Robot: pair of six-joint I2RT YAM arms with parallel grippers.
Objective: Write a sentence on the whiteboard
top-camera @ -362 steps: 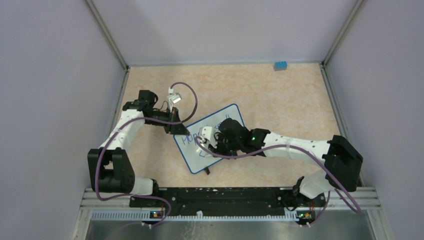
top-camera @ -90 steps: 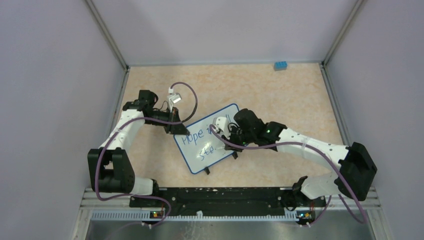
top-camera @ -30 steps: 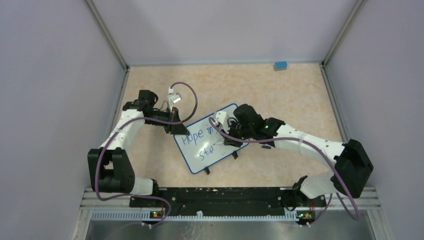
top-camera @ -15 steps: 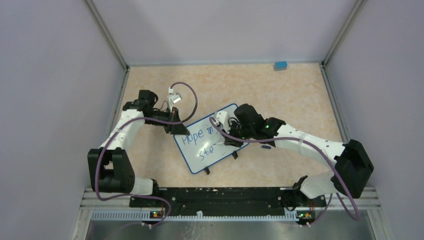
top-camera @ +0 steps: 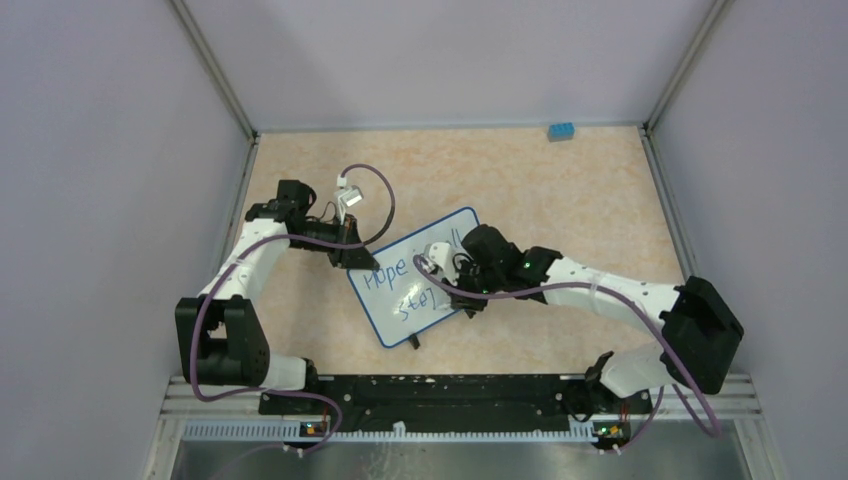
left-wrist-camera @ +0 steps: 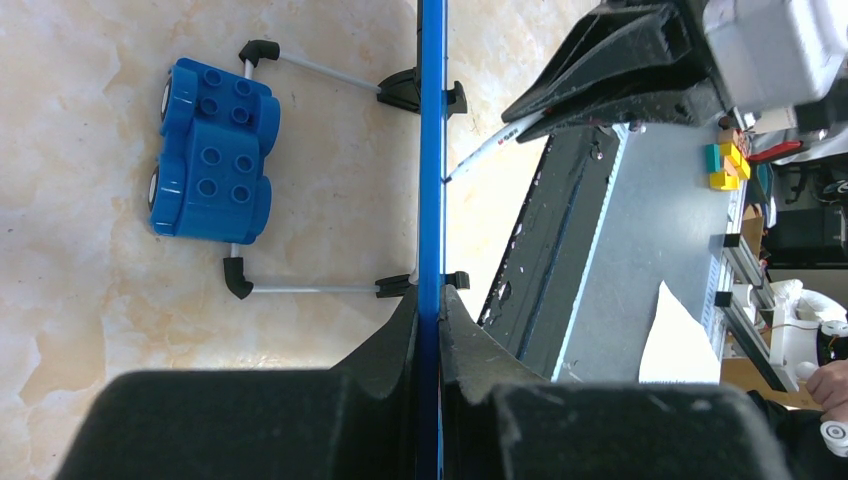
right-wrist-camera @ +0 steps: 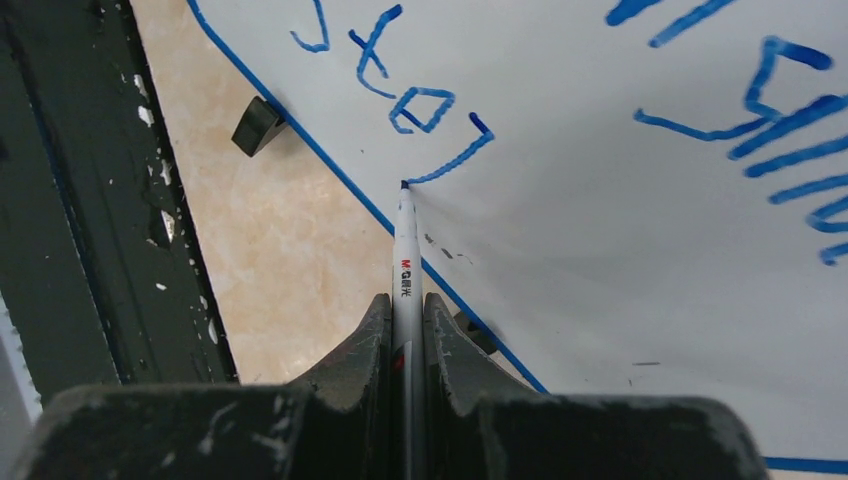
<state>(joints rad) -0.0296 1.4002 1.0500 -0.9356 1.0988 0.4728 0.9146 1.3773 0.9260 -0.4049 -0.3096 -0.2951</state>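
Observation:
The whiteboard (top-camera: 392, 322) stands tilted on the table, blue-rimmed, with black clip feet. The sentence (top-camera: 398, 288) is blue handwriting in two lines: "Hope in" and more above, "ste" plus a fresh stroke below (right-wrist-camera: 420, 108). My left gripper (top-camera: 352, 262) is shut on the board's upper left rim (left-wrist-camera: 431, 150), fingertips on both faces (left-wrist-camera: 430, 292). My right gripper (top-camera: 452, 283) is shut on a white marker (right-wrist-camera: 406, 260). The marker's blue tip touches the board at the end of the lower line. My right arm hides part of the upper line.
A small blue brick (top-camera: 560, 131) lies at the far back right corner. A blue studded block with wheels (left-wrist-camera: 212, 150) sits on the table by the board's wire legs. The black base rail (top-camera: 440, 390) runs along the near edge. Walls enclose three sides.
My right gripper has moved slightly right along the lower line with the marker. The lower line has gained a stroke. The left arm and board have not moved.

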